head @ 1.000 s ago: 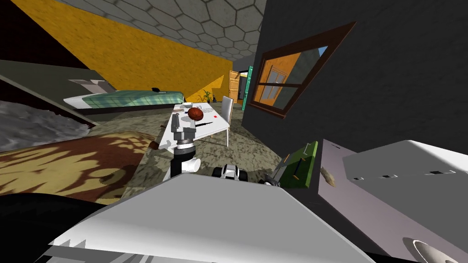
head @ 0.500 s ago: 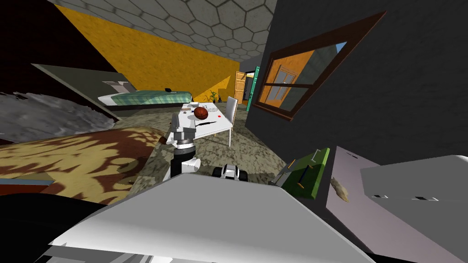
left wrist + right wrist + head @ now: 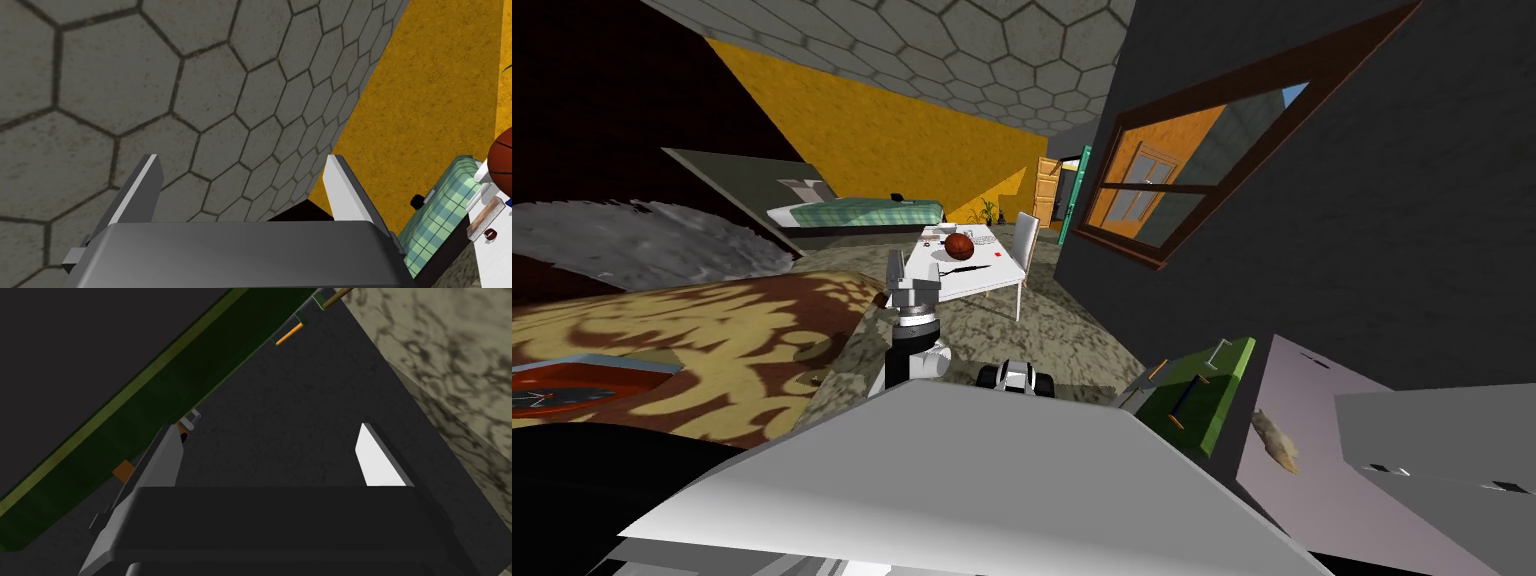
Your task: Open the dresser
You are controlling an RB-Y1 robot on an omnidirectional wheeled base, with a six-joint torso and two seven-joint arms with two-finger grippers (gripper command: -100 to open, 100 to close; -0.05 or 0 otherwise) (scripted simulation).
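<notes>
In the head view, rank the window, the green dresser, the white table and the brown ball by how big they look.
1. Window, largest.
2. Green dresser and white table look about alike. The table stands farther off, so I won't rank them.
3. Brown ball, smallest.

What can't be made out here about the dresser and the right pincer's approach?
- Drawer count: the dresser sits small and steeply slanted in the head view.
- Contact: in the right wrist view one finger of the open right pincer overlaps a small handle; touching or apart, cannot tell.
- Both ends of the dresser: cut off by the right wrist view's edges.
- Items on the white table: too small in the head view.
</notes>
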